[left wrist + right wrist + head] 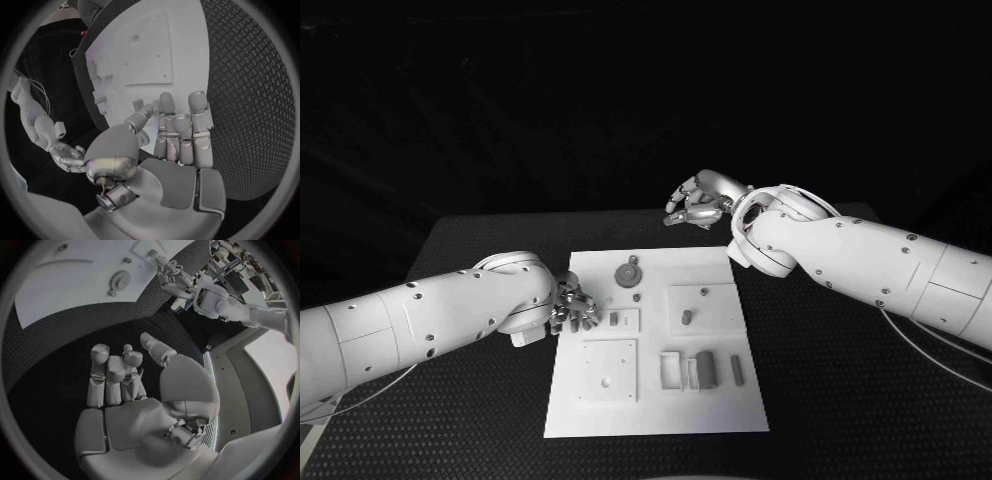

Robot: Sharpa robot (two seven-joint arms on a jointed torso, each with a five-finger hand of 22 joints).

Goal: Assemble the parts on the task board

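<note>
On the black desk (473,240), risk of nudging loose parts (704,368) off the task board (733,420): left hand (574,308) curled at its edge, right hand (692,200) half-curled, empty.

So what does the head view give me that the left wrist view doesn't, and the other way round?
Head view adds: the gear near the board's far end, the upright peg and the bars nearer the robot.
Left wrist view adds: the left hand's palm side, with bent fingers that hold nothing and reach over the board's edge.
Shared: the board, its square plate with holes, and the right hand off the board.
</note>
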